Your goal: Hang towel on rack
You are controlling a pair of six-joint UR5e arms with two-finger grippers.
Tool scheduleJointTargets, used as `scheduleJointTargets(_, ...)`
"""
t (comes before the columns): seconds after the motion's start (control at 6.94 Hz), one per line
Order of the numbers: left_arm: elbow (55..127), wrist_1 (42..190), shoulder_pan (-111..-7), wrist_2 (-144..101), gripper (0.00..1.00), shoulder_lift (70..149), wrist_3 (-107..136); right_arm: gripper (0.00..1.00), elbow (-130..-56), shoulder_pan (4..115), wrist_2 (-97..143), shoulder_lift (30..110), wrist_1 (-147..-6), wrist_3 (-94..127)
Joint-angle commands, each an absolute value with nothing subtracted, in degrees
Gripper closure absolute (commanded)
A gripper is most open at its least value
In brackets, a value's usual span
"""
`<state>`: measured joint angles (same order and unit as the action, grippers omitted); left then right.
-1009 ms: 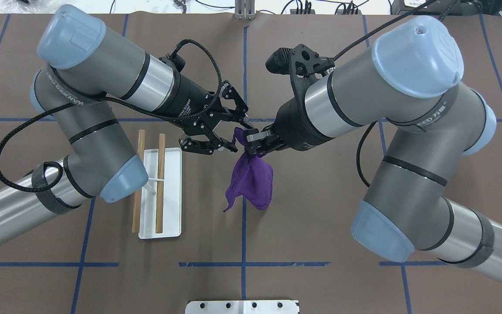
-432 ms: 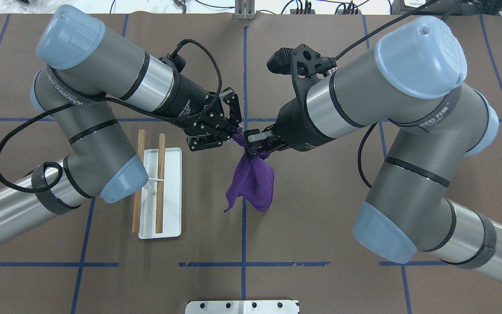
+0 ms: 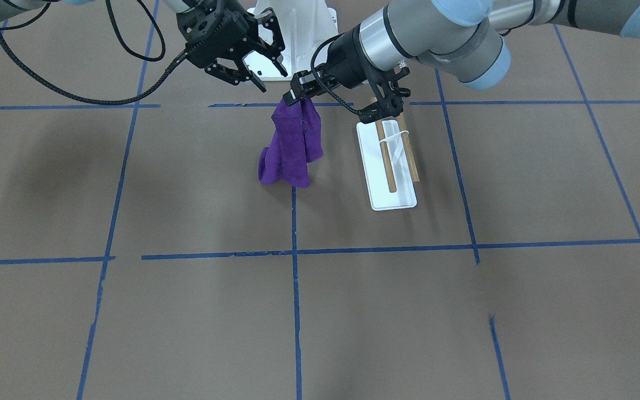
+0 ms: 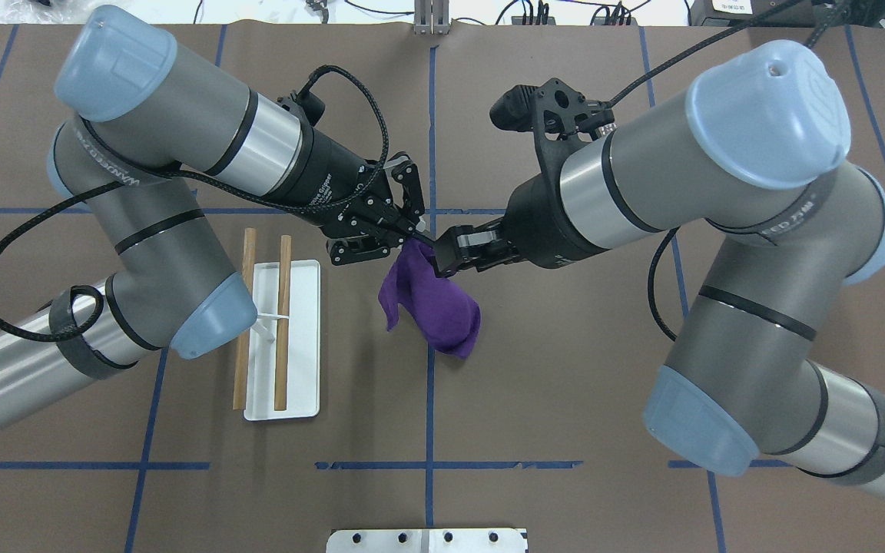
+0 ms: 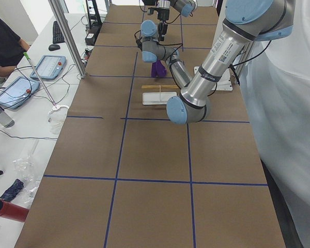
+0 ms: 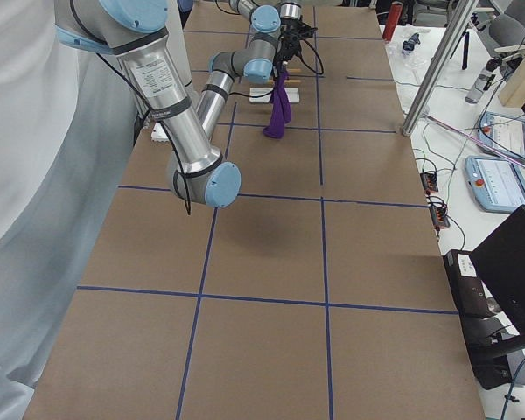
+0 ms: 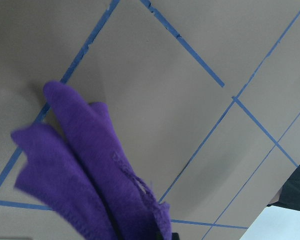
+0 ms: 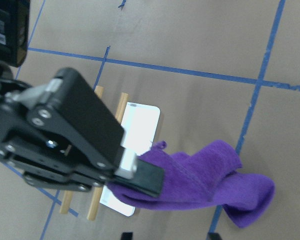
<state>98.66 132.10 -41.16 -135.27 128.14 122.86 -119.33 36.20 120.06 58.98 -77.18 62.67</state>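
Purple, soft cloth towel (image 3: 291, 145) hangs bunched from the left gripper (image 3: 293, 95), whose jaws are clamped on its top edge. It is near the small white-and-wood rack (image 3: 392, 203) but apart from it, on the side facing the right arm. The right gripper (image 3: 274, 81), farther from the rack, stands with fingers spread, just clear of the cloth and holding nothing.

The step in hand looks to be the handover from the right gripper to the left, before the carry to the rack. The left arm should lift until the towel's low end clears the 2 light-brown wooden rods (image 4: 283, 330), cross them, then lower so that fabric falls on both sides. The free right gripper could first take a second corner, since a bunched cloth may slide off.

The towel is limp and folded on itself, with a stitched hem. The rods are smooth, round and parallel, raised on a thin white frame (image 4: 273, 316) over a flat rectangular white tray (image 4: 300, 361). Brown paper (image 4: 565, 384) crossed by blue tape lines (image 4: 429, 430) covers the table.
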Motion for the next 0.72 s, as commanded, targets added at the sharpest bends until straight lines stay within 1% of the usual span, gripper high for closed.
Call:
scheduleJointTargets(0.0,104.81,132.1,-42.61,-135.18,1.0,121.16,121.82,0.0,-125.13,38.13,120.14,69.12,-76.38,61.88)
scheduleJointTargets(0.14,107.38,132.1,-44.8,-135.18,1.0,117.81,118.34,0.0,-124.98,41.8,121.8,73.17,-76.46,61.79)
scheduleJointTargets(0.43,110.9,133.14,-45.88,-135.18,1.0,107.98,112.79,0.0,-124.81,51.54,128.73,81.77,-76.38,61.79)
scheduleJointTargets(0.58,110.92,137.24,-46.4,-135.18,1.0,102.54,110.24,0.0,-124.63,55.77,130.15,84.96,-76.46,61.53)
